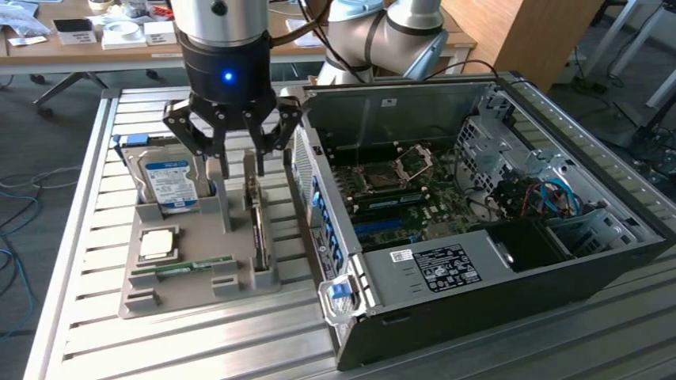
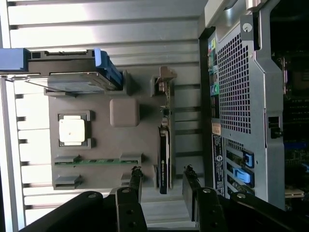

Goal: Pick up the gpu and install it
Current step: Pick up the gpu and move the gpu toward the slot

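Closest to your wrist camera are the gripper's (image 2: 163,170) two black fingers (image 2: 135,180). They stand spread with nothing pinched between them, and you see the gpu (image 2: 163,157) through the gap with room on both sides. From the exterior view the gripper (image 1: 241,162) hangs above the grey tray (image 1: 182,289), over the gpu (image 1: 259,226) and clear of it. Your card stands on its thin edge in the tray's slots, along the tray side next to the computer case (image 1: 476,324). Its long axis runs the length of the tray, parallel to the case's perforated rear panel (image 2: 234,87). The end with the silvery bent tab points toward the hard drive (image 1: 169,184), the dark end toward the memory stick (image 1: 196,267). You can read little writing: the hard drive carries a blue-and-white label, and the case has a black label with white print (image 1: 445,267) and a small white sticker (image 1: 400,255) beside it, all too small to make out. A square silver processor (image 1: 158,244) lies in the tray between drive and stick. A blue light (image 1: 226,77) glows on the gripper's body.
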### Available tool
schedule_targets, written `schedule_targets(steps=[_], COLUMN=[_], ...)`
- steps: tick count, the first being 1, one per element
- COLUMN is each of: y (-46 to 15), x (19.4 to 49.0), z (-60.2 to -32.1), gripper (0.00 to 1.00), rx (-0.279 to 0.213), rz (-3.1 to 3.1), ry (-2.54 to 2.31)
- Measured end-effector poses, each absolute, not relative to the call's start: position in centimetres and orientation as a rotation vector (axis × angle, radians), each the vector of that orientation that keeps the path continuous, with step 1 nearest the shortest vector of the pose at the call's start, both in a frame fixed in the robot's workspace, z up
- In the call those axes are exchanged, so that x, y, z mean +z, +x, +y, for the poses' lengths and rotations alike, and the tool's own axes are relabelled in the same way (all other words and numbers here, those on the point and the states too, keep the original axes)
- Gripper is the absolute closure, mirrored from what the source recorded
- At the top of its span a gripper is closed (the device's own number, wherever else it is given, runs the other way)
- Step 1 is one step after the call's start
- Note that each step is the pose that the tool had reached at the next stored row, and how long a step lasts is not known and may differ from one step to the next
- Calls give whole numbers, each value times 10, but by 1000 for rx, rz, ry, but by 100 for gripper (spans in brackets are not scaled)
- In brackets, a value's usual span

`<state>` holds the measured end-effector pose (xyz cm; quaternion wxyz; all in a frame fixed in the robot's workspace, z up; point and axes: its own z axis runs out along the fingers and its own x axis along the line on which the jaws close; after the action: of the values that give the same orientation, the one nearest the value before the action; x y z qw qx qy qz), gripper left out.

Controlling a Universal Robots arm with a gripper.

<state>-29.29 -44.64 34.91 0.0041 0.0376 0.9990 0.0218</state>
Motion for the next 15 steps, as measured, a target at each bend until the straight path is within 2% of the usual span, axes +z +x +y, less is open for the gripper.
schedule_targets(steps=[15], y=[-293], x=[327], z=[-446], gripper=[53], rx=[68], rz=[3130], ry=[118])
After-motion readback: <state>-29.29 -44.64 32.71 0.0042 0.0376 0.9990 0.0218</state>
